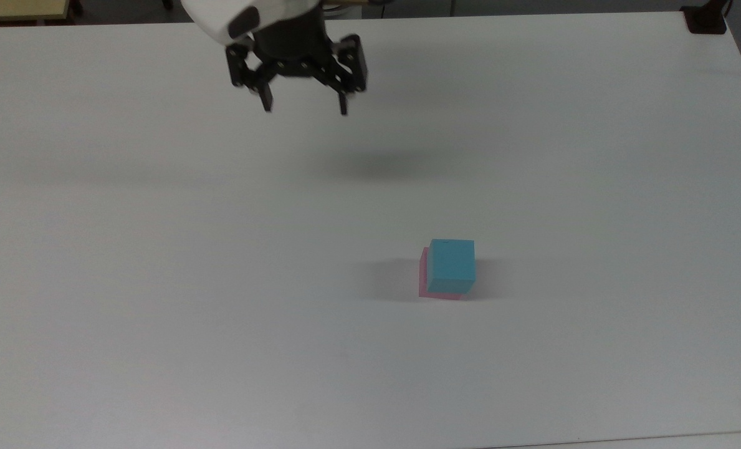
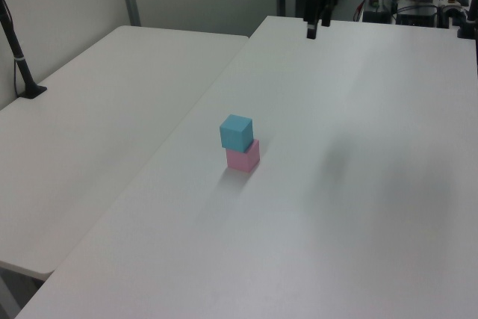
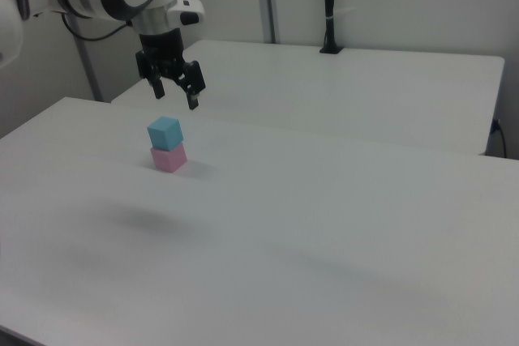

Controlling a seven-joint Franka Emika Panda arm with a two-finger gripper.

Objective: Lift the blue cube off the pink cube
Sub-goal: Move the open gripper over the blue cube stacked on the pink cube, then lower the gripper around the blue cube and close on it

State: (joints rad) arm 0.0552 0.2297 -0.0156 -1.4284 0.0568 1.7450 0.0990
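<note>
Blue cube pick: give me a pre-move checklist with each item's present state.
1. Blue cube sits on the pink cube: ok.
2. Stack square: not ok, the blue cube is offset, so pink shows at the top view's left.
3. Gripper open and empty: ok.
4. Gripper over the stack: not ok, it is far up and left in the top view.
5. Table free of obstacles between gripper and cubes: ok.
</note>
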